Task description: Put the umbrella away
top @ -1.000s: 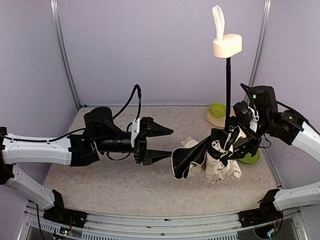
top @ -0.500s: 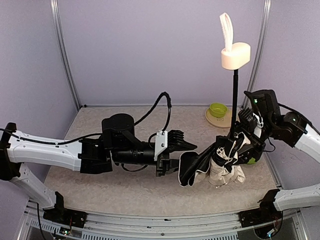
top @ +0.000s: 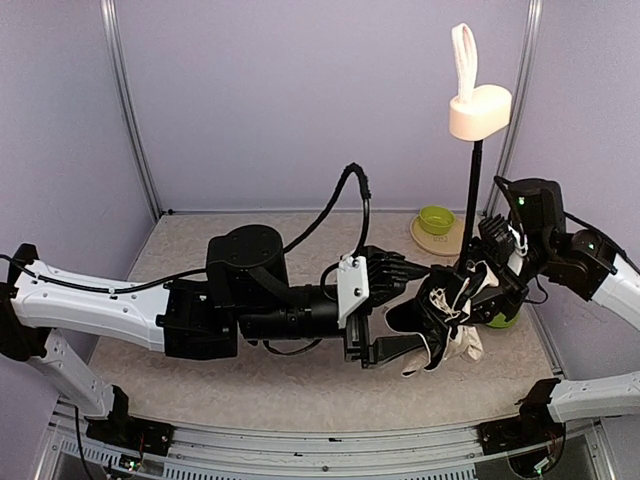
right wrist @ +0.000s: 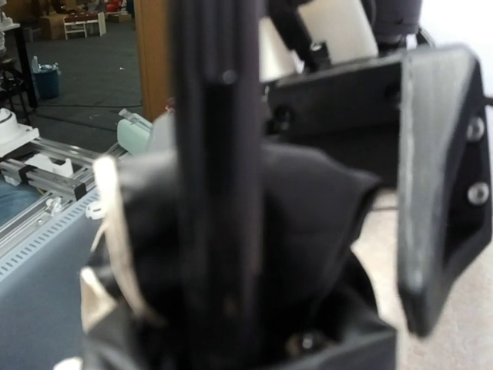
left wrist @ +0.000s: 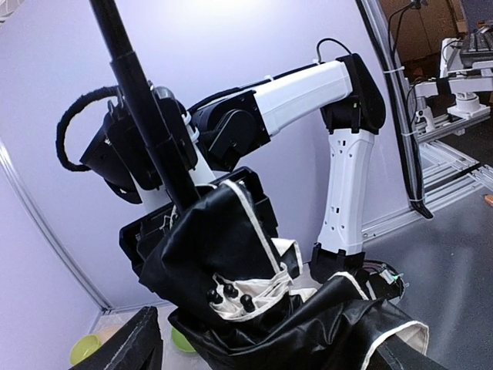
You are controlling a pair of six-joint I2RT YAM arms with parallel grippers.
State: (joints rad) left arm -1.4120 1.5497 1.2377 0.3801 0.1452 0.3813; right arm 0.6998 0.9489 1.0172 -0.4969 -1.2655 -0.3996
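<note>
The umbrella is held upright above the table, its beige handle (top: 480, 112) and strap on top of a thin black shaft (top: 474, 200). The bunched black and cream canopy (top: 440, 320) hangs at the bottom. My right gripper (top: 487, 283) is shut on the umbrella where the shaft (right wrist: 216, 154) meets the fabric (right wrist: 308, 216). My left gripper (top: 408, 308) is open, one finger above and one below the canopy's left side. In the left wrist view the canopy (left wrist: 223, 254) fills the space between my fingertips (left wrist: 139, 347).
A small green bowl (top: 436, 218) sits on a pale plate (top: 422, 238) at the back right. Another green object (top: 503, 318) lies partly hidden behind the right gripper. The purple booth walls and metal posts (top: 130, 110) close in the table.
My left arm has reached right to the umbrella; its jaws spread wider. The loose canopy flap is now bunched toward the shaft. The umbrella shifted slightly right and down.
</note>
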